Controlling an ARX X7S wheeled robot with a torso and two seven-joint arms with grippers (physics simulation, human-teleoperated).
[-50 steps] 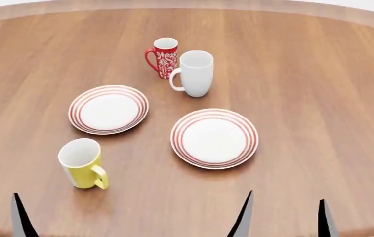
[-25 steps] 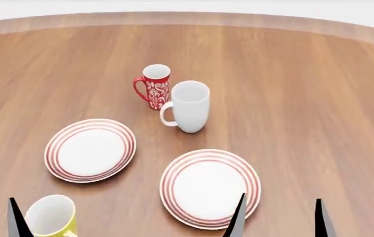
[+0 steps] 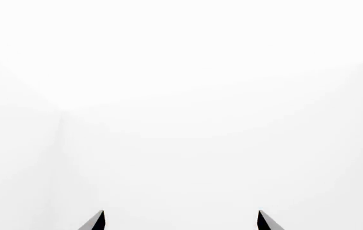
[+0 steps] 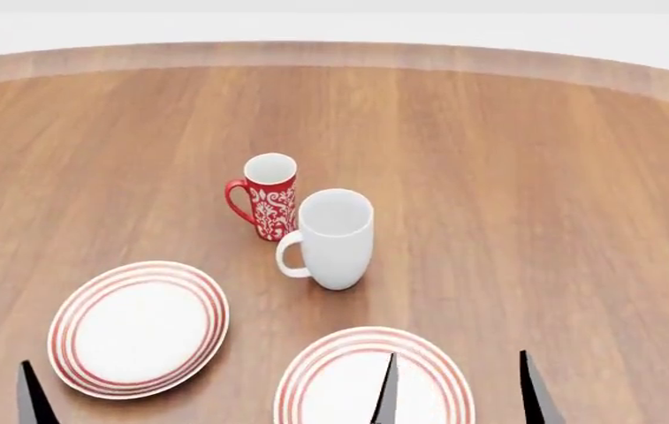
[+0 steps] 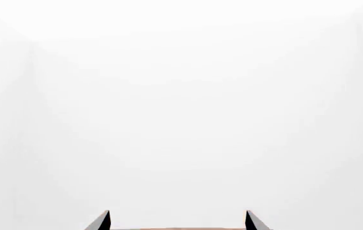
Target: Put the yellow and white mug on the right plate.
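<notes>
Your yellow and white mug is out of shot, nearer you than the red-ringed round white plate (image 4: 340, 389). Both grippers (image 4: 457, 393) spread, empty. Glazed, rigid, slippery: pinch its wall.

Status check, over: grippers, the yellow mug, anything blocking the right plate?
Both grippers open, holding nothing; right gripper held up short of the right plate. Yellow mug out of view. White mug and red mug stand behind the plate, clear of it.
</notes>
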